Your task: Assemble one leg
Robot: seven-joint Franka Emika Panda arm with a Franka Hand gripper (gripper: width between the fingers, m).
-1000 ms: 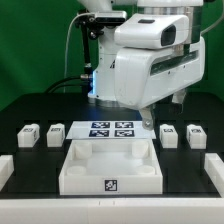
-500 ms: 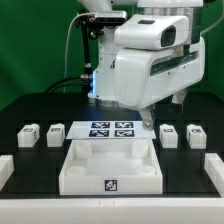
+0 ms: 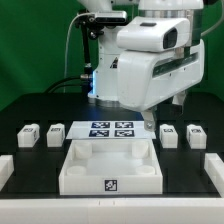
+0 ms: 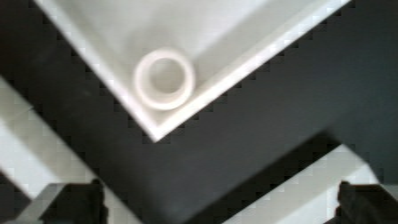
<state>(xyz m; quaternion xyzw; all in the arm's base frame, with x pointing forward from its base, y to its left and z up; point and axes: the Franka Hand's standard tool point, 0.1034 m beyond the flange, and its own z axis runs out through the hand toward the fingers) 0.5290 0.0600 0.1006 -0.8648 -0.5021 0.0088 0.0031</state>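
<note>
Inspecting the exterior view: the arm hangs over the table [image 3: 30,105], its tool showing below the wrist housing. Four legs lie loose, two either side of the marker board [image 3: 110,128]. The closest leg [image 3: 168,133] sits near that board on the exterior view's right, not held. The tray [image 3: 110,170] stands in front.

Wrist view: tool [image 4: 217,205] spread wide, holding nothing. Its fingertips [image 4: 71,205] frame what appears to be a tray corner with a round socket [image 4: 164,80].

Recommendation: centre over the leg, square the jaws to its flat sides, and descend fully before closing.
</note>
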